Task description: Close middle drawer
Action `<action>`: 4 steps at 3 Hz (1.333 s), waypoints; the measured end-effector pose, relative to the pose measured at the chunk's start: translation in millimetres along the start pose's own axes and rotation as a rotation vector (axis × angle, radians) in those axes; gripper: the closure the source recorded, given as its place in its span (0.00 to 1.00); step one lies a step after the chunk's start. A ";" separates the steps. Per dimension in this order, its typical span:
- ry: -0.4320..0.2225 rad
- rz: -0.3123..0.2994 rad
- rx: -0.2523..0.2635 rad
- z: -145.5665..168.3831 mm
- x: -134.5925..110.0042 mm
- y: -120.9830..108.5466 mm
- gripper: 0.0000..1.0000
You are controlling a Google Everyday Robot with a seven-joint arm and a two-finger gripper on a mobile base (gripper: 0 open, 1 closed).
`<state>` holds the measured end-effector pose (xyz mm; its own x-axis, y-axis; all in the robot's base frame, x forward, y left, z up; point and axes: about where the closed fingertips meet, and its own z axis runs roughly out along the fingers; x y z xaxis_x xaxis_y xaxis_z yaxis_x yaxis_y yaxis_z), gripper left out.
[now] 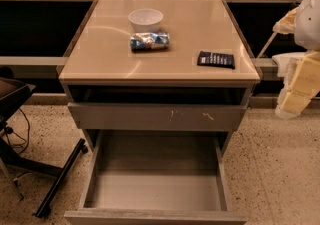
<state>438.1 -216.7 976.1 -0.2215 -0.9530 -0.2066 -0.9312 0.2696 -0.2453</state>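
The robot's arm (307,24) is showing at the right edge as rounded white casing above, giving way to blocky cream-yellow segments lower down. The hand (292,103) is hanging at the left side of that stack, looking pale cream and squared-off.

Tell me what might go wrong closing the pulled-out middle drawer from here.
1. The end effector hangs at the view's right edge, beside the cabinet and apart from the middle drawer; swinging round, it may clip the drawer's right side wall.
2. The drawer's front is flat and handle-less, pulled far out; an off-centre push could skew or jam it.
3. The scratched drawer front above also stands slightly out and might be pushed by mistake.
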 end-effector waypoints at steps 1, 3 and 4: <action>0.000 0.000 0.000 0.0 0.0 0.0 0.00; -0.085 -0.061 0.032 10.0 -9.9 37.7 0.00; -0.210 -0.042 0.029 45.7 -11.8 81.6 0.00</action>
<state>378.0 -177.1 915.2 -0.1143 -0.9146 -0.3879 -0.9289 0.2369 -0.2848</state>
